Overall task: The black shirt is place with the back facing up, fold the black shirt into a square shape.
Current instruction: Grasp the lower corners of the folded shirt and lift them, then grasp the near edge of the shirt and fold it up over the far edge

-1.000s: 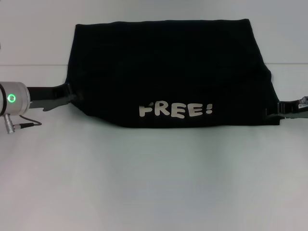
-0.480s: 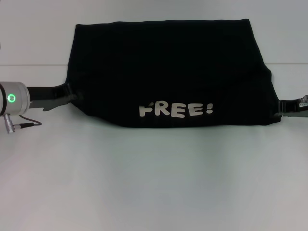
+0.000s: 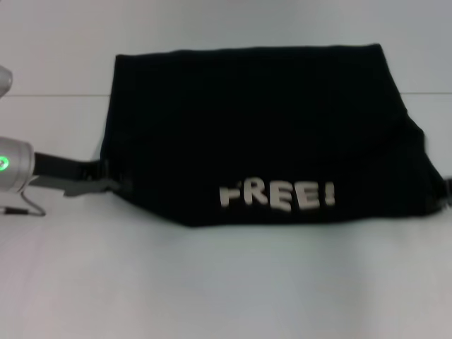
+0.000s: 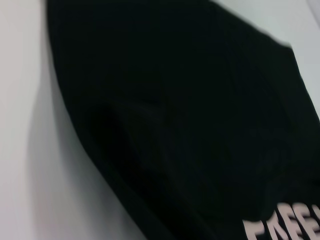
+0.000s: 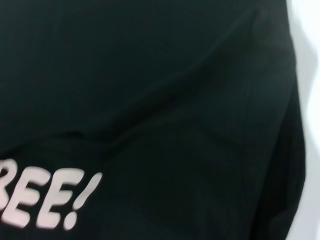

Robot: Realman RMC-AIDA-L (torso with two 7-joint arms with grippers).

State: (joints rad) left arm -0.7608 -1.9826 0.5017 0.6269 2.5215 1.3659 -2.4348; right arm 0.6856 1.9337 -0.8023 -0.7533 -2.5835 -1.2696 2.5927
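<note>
The black shirt (image 3: 261,127) lies folded across the white table, with off-white "FREE!" lettering (image 3: 277,195) near its front edge. My left gripper (image 3: 107,183) is at the shirt's front left corner and is shut on the cloth. My right gripper (image 3: 448,192) holds the front right corner, and only a sliver of it shows at the picture's edge. The left wrist view is filled with black cloth (image 4: 190,110), with part of the lettering in a corner. The right wrist view is also filled with black cloth (image 5: 150,90) and the lettering's end (image 5: 45,200).
The white table (image 3: 212,282) spreads in front of the shirt and behind it. A seam line in the table (image 3: 49,95) runs across at the far side. Nothing else stands on it.
The shirt has shifted toward me and looks bigger, its front edge and lettering lower in the head view. Both grippers moved with it. The right one slid almost out of view.
</note>
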